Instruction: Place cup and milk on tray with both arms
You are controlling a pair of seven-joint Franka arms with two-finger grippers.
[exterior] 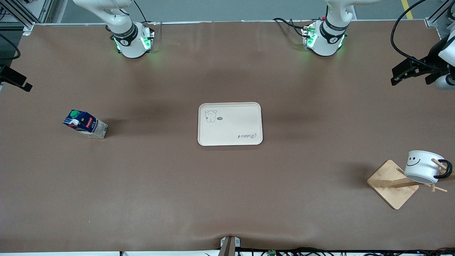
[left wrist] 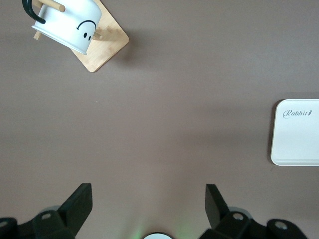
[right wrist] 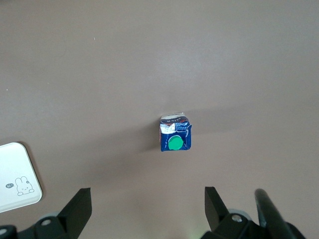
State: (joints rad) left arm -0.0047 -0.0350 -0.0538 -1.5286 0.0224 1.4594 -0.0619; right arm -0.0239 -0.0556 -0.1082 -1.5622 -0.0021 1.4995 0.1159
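The cream tray (exterior: 230,123) lies at the table's middle, bare; its edge shows in the left wrist view (left wrist: 296,132) and its corner in the right wrist view (right wrist: 17,178). The milk (exterior: 85,123) stands on the table toward the right arm's end, green cap up (right wrist: 175,134). The cup (exterior: 423,166) hangs tilted on a peg of a wooden stand toward the left arm's end (left wrist: 67,22). My left gripper (left wrist: 147,191) is open and empty, high above the table's edge (exterior: 397,75). My right gripper (right wrist: 147,194) is open and empty, high above the other end (exterior: 21,83).
The wooden stand (exterior: 392,183) with its square base sits nearer to the front camera than the tray, close to the table's end. Both arm bases (exterior: 133,41) (exterior: 324,39) stand along the table's back edge. Brown cloth covers the table.
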